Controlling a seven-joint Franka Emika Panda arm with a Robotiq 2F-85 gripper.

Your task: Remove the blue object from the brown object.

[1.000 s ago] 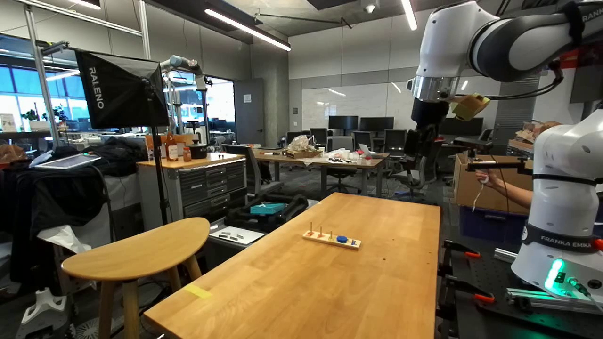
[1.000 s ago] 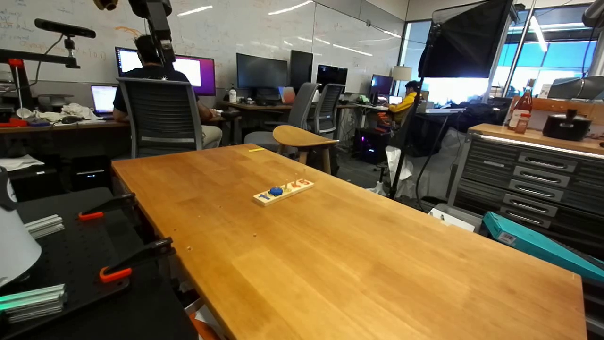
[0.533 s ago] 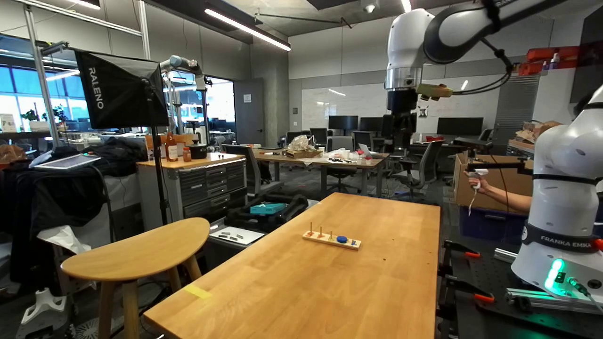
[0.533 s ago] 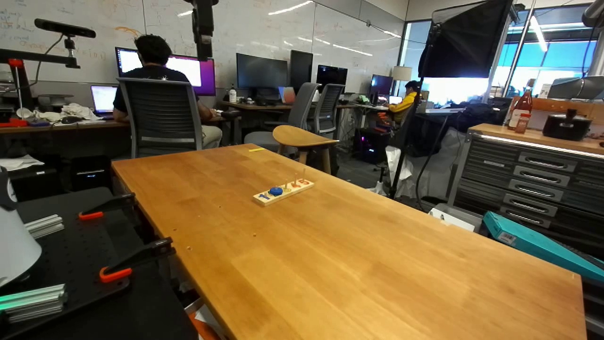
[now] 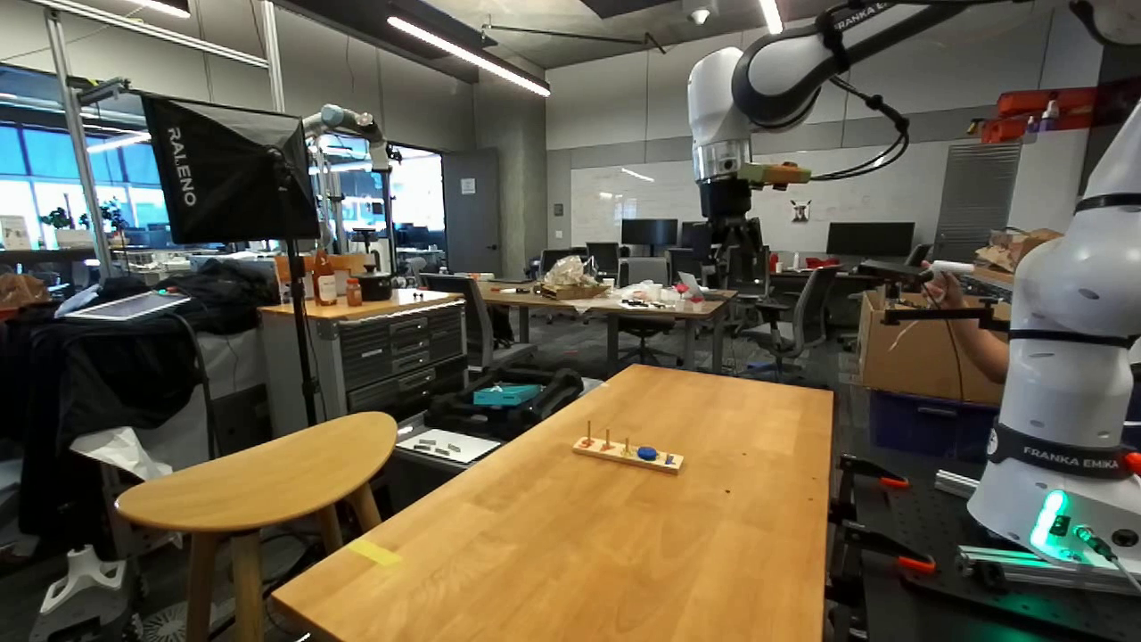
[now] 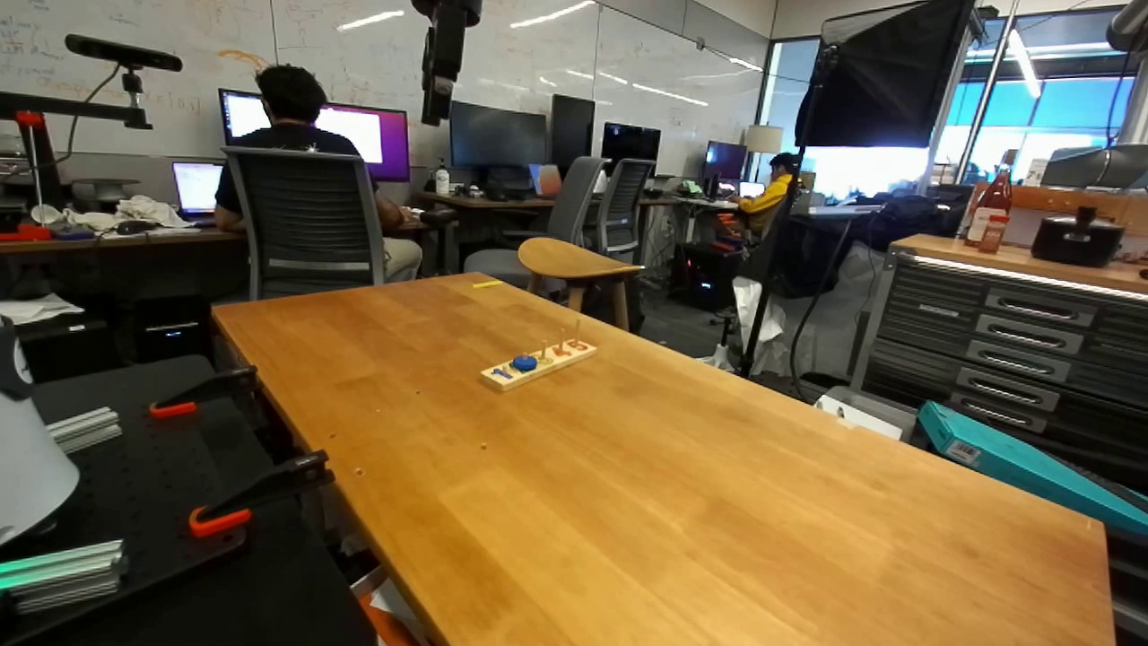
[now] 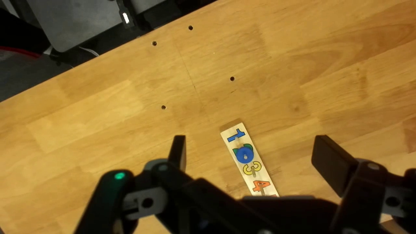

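Prob. approach step: gripper (image 7: 251,146) high w/ jaws apart, blue ring (image 6: 524,362) on numbered peg bd. (image 6: 554,364), near-left end in an exterior view; next shd. center, lower, grip, lift.

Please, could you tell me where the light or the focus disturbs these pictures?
Wrist view: the tool looks dark and slightly blurred, while the number board and blue ring look sharper; in an exterior view, the windows are partly washed out to white and the whiteboard shows bright light streaks; in an exterior view, the green base light glows strongly.
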